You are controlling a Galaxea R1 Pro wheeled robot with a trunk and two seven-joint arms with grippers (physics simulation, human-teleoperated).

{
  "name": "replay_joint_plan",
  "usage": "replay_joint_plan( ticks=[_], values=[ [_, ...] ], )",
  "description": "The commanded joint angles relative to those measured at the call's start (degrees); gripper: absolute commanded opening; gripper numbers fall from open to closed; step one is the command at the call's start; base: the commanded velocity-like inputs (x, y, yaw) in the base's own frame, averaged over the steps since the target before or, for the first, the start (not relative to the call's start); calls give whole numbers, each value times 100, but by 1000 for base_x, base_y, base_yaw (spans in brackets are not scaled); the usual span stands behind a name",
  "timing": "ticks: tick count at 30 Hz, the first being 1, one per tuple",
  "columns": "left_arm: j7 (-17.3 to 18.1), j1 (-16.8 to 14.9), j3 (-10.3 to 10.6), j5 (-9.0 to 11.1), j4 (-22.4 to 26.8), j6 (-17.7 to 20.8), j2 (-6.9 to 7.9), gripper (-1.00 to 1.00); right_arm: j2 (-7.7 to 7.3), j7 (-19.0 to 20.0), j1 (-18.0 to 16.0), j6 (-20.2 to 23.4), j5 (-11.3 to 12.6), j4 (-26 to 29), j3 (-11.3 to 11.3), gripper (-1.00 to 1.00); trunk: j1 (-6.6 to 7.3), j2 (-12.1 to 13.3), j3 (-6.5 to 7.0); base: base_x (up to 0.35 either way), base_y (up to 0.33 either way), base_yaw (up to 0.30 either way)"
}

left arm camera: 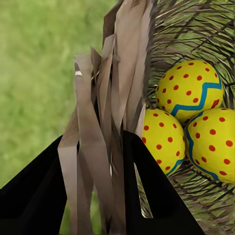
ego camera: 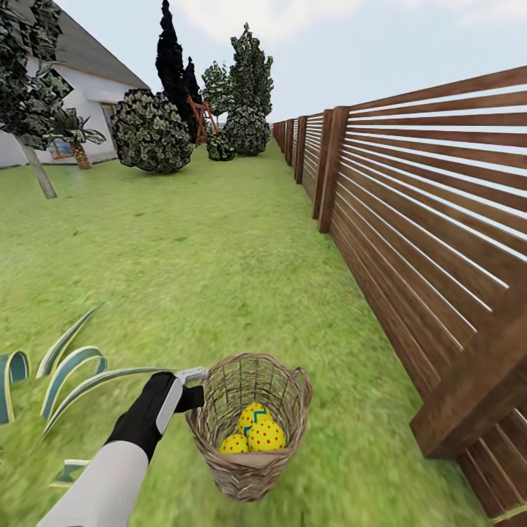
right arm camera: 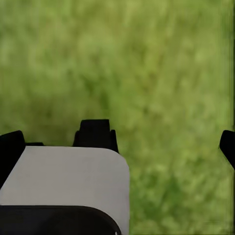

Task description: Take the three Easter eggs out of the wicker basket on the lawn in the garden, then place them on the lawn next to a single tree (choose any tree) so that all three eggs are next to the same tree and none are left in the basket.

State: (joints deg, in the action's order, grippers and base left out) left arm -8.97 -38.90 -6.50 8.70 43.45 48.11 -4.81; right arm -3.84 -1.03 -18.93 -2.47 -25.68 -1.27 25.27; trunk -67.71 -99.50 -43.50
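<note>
Head view. No legible writing or brand marks on anything. Wicker basket is held above the lawn, low and centre, near the brown slatted fence on the right. Basket is tan open weave, tapering to the base, with a small loop handle at the rim. Three Easter eggs lie together in its bottom: bright yellow with red dots, one with a teal zigzag band. Left gripper meets the basket rim on its left side; black wrist and white forearm run back to the lower left. Striped green-white leaves lie beside the arm. Farther off: a pale-trunked tree at far left, a round bush, dark conifers, a white house, pale sky.

Left wrist view. Left gripper is closed to a narrow gap on the basket wall; the wicker strands stand between its two black fingers. Eggs are inside the basket, touching one another, with zigzag bands visible on all three. Blurred grass lies behind.

Right wrist view. Blurry green grass. Right gripper fingers spread wide apart, nothing between them. A grey-white body part is in the foreground.
</note>
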Motion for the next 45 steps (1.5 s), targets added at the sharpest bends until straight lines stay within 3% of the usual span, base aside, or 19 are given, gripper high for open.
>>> replay_joint_plan(
  ticks=[1,38,45],
  values=[
    [-52,-4,-18,115,8,14,-6,-100,-3,-11,-5,-26,-55,-14,48,100,-3,-2,-5,318,-77,0],
    [-52,-4,-18,115,5,6,-2,-100,4,16,-5,-25,-75,-29,39,100,-3,-2,-5,318,-68,29],
    [-52,-4,-18,115,10,6,-2,-100,6,16,-5,-26,-64,-29,40,100,-3,-2,-5,318,0,248]
  ],
)
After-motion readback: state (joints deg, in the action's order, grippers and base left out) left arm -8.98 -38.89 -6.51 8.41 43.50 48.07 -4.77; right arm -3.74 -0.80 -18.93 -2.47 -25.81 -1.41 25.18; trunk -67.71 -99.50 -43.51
